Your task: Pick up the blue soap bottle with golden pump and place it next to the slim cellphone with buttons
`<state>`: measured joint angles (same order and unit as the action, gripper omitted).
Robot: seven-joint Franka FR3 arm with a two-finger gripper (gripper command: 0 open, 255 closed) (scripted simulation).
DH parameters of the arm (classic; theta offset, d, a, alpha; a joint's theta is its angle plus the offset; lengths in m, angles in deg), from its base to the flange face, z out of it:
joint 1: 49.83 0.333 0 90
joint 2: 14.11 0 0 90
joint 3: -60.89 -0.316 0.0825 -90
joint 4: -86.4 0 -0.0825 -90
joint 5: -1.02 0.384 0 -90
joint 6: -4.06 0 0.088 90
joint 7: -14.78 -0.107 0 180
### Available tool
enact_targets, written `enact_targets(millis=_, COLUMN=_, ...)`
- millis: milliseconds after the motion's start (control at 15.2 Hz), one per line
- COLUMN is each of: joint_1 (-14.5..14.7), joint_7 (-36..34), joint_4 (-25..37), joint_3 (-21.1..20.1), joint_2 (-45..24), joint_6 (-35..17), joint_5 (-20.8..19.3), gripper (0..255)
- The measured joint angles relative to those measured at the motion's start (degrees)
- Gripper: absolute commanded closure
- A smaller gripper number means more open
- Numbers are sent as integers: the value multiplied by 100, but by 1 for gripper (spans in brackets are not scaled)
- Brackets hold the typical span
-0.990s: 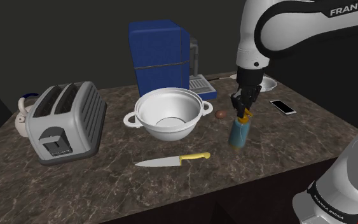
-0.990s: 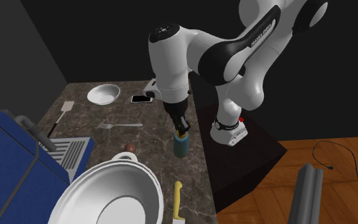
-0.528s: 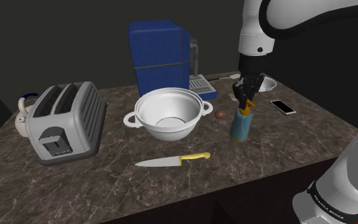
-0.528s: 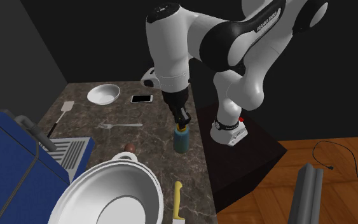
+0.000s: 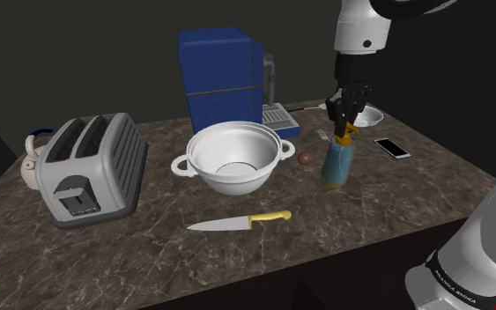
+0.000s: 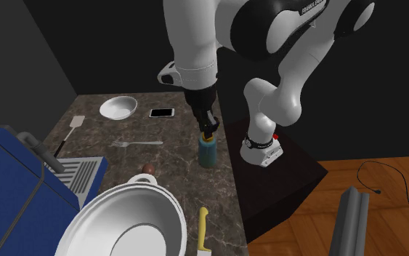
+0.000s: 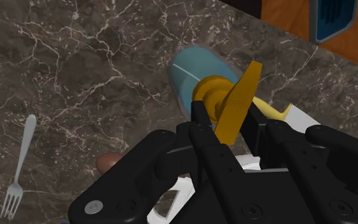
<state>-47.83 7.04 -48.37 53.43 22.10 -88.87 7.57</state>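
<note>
- One dark marbled worktop (image 5: 396, 202) carried everything but the lifted bottle.
- One blue coffee machine (image 5: 219, 75) stood at the back.
- One grey toaster (image 5: 92, 167).
- Two white bowls: the big bowl (image 5: 234, 157) mid-worktop, the small bowl (image 5: 373, 114) near the phone.
- One yellow-handled knife (image 5: 240, 221).
- One blue bottle (image 5: 335, 166), upright between the big bowl and the phone, apart from both.
- One end effector (image 5: 346, 126), pinching the bottle's golden pump (image 7: 231, 105).
- One phone (image 5: 392, 148).
- One fork (image 7: 17, 168).

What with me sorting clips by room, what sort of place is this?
Probably a kitchen: a dark marbled countertop carries a toaster, a blue coffee machine and a white two-handled pot.
</note>
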Motion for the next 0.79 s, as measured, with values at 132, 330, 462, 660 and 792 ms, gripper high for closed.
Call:
enact_targets(millis=132, joint_1=-4, joint_7=-4, joint_4=157, joint_3=13, joint_2=-6, joint_6=152, joint_5=-10, gripper=255)
enact_targets(millis=330, joint_1=-9, joint_7=-17, joint_4=411, joint_3=28, joint_2=-23, joint_6=388, joint_5=-22, gripper=255)
enact_targets(millis=462, joint_1=-14, joint_7=-21, joint_4=569, joint_3=38, joint_2=-46, joint_6=524, joint_5=-31, gripper=255)
enact_targets(millis=660, joint_1=-20, joint_7=-27, joint_4=836, joint_3=57, joint_2=-84, joint_6=753, joint_5=-46, gripper=255)
enact_targets(millis=792, joint_1=-29, joint_7=-29, joint_4=1048, joint_3=69, joint_2=-156, joint_6=894, joint_5=-60, gripper=255)
